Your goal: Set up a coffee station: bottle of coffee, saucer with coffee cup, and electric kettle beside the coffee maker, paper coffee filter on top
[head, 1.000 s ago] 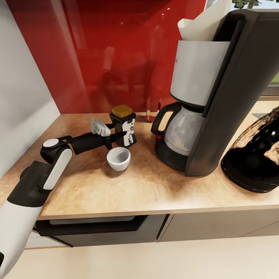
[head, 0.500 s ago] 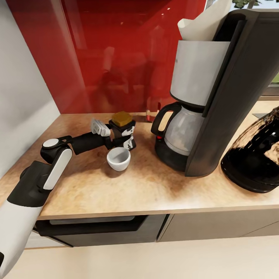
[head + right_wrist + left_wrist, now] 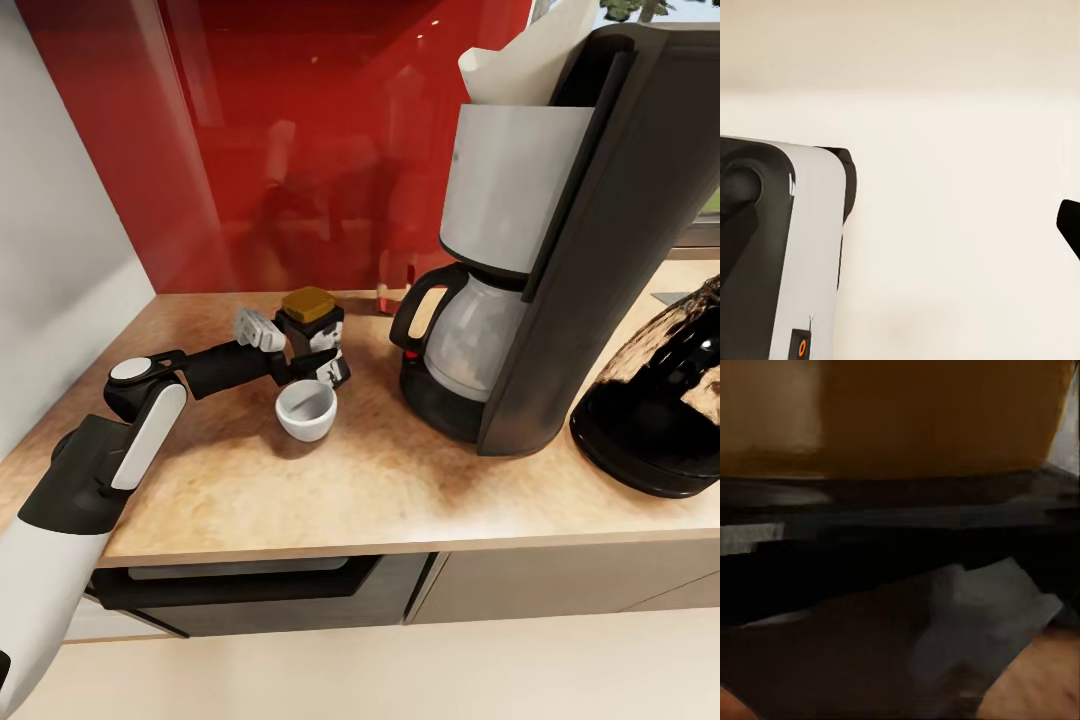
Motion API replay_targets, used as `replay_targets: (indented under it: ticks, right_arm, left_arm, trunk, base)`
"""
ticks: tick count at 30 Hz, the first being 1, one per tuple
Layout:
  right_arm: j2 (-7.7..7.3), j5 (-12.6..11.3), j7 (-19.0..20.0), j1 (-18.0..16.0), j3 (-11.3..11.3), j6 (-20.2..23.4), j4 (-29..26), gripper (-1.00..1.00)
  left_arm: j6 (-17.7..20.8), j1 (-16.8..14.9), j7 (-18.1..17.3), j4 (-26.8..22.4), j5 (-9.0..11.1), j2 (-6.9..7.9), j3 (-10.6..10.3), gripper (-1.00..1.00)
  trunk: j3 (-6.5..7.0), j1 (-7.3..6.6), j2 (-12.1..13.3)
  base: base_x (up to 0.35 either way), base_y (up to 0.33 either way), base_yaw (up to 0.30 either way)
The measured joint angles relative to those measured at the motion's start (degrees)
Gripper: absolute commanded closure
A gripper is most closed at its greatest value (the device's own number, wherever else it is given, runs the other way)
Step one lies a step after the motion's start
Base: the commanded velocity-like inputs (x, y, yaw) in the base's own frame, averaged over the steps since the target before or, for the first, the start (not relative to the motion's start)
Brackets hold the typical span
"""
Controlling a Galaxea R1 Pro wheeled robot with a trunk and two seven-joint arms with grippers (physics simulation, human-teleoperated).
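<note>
Brown-lidded dark glass coffee bottle (image 3: 312, 338) is tilting in the left gripper (image 3: 298, 352), pinched just behind the white cup (image 3: 306, 410). Slipping, it could topple that cup.

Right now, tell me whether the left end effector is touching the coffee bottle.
Touching. In the head view the left end effector closes around the coffee bottle, which stands tilted off upright behind the white cup, its body between the fingers.

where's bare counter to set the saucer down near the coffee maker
Bare countertop runs along the front edge, in front of the coffee cup and coffee maker. Behind the cup it is crowded: the left gripper is at the coffee bottle. The electric kettle fills the right.
</note>
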Motion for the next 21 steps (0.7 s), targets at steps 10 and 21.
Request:
replay_targets:
  ticks: [10,21]
  right_arm:
    - [0.0,0.0,0.0,0.0,0.03,0.0,0.0,-1.0]
    - [0.0,0.01,0.01,0.0,-0.01,0.0,0.0,-1.0]
  left_arm:
    - [-0.02,0.05,-0.01,0.08,0.11,-0.09,0.57,-1.0]
    - [-0.08,0.02,-0.01,1.47,0.09,-0.06,1.76,-1.0]
  trunk:
    - [-0.02,0.0,0.0]
    - [-0.01,0.08,0.0]
  base:
    - [0.0,0.0,0.0]
    - [0.0,0.0,0.0]
